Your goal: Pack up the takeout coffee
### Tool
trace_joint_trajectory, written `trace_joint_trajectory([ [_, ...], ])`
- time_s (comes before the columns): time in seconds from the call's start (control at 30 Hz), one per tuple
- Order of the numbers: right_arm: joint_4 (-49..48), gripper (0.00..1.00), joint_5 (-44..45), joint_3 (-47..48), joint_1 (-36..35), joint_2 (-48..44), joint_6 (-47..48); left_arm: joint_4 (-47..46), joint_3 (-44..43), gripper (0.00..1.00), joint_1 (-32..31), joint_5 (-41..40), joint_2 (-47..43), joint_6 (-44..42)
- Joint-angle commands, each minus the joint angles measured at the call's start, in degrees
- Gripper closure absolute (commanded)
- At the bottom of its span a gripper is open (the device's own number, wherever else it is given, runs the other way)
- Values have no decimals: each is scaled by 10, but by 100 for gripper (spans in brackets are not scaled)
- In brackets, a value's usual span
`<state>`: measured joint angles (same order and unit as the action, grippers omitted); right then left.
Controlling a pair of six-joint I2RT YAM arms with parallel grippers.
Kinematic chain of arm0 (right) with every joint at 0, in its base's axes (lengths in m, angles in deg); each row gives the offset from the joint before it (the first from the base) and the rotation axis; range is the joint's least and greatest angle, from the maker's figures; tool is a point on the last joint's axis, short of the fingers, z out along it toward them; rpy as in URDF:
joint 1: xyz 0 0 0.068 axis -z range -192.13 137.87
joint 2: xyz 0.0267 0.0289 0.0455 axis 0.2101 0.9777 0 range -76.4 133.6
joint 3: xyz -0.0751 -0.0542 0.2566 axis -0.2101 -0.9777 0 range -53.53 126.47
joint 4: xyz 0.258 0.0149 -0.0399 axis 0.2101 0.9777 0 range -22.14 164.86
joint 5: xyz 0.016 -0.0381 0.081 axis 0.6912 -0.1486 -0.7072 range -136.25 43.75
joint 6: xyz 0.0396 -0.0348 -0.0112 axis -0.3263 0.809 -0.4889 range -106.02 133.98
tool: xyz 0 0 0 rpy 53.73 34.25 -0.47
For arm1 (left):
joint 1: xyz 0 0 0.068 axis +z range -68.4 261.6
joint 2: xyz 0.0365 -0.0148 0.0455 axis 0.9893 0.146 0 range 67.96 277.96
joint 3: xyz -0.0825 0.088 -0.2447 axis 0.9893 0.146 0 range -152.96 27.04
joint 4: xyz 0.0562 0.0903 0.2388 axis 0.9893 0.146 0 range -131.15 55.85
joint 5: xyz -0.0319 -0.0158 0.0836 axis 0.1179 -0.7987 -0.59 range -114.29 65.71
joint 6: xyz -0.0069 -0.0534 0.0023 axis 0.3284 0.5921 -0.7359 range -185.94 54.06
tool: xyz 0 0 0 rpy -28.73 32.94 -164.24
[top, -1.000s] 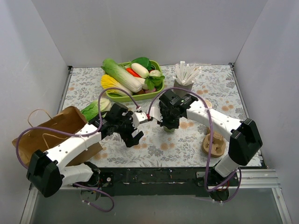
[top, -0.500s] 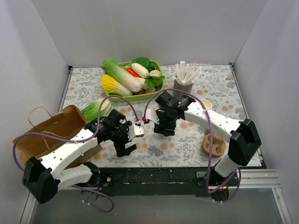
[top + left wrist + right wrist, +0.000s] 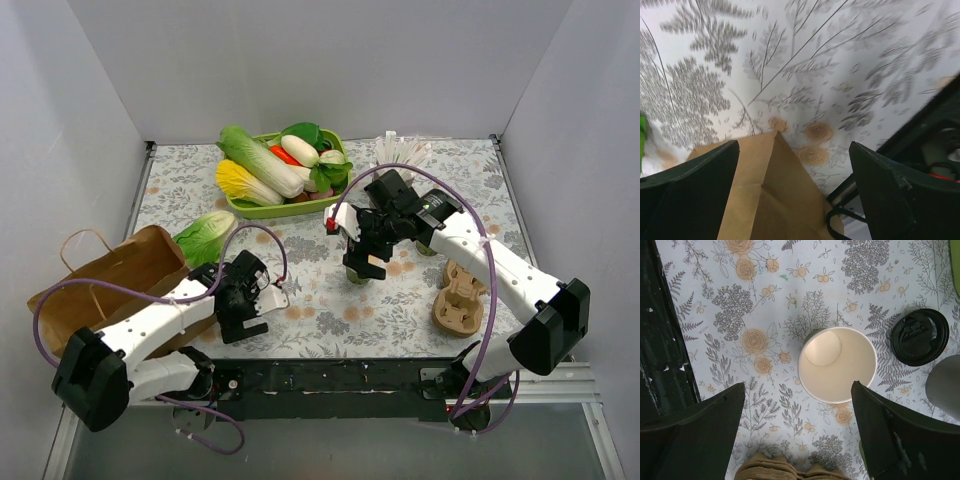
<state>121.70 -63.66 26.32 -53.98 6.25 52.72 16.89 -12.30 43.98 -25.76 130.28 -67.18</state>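
- Since the earlier frames the left pincer (image 3: pixel 794 146) has been drawn back toward the brown paper bag (image 3: pixel 120 275), and the right pincer (image 3: pixel 797 386) has been opened and lifted over the lidless green cup (image 3: pixel 837 365).
- Both pincers are seen spread wide, with nothing between their fingers.
- The takeout coffee (image 3: pixel 920 336) is set upright on the cloth to the right of the right pincer, outside its fingers. It is apart from the lidless cup and near the grey straw holder (image 3: pixel 946 385).
- A cardboard cup carrier (image 3: pixel 458 300) is laid right of that pincer, nearer the bases.
- The table is covered with a floral cloth (image 3: pixel 180 185) of grey ferns and orange roses, and is edged by a black front rail (image 3: pixel 330 375).
- Three sides are closed by plain white walls (image 3: pixel 300 60); a green tray (image 3: pixel 290 209) of toy vegetables is placed well beyond both pincers.
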Motion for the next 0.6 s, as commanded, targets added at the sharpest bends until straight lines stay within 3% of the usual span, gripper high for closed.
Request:
trace_joint_trajectory([
  [0.0,-9,5,-20,20,4,-13,-16,-18,47,6,24,-148,18,-10],
  [0.27,-25,5,-13,16,9,-21,-24,-136,73,3,111,-263,42,-56],
  [0.57,-23,6,-13,16,12,-20,-24,-329,6,3,218,-310,166,-78],
])
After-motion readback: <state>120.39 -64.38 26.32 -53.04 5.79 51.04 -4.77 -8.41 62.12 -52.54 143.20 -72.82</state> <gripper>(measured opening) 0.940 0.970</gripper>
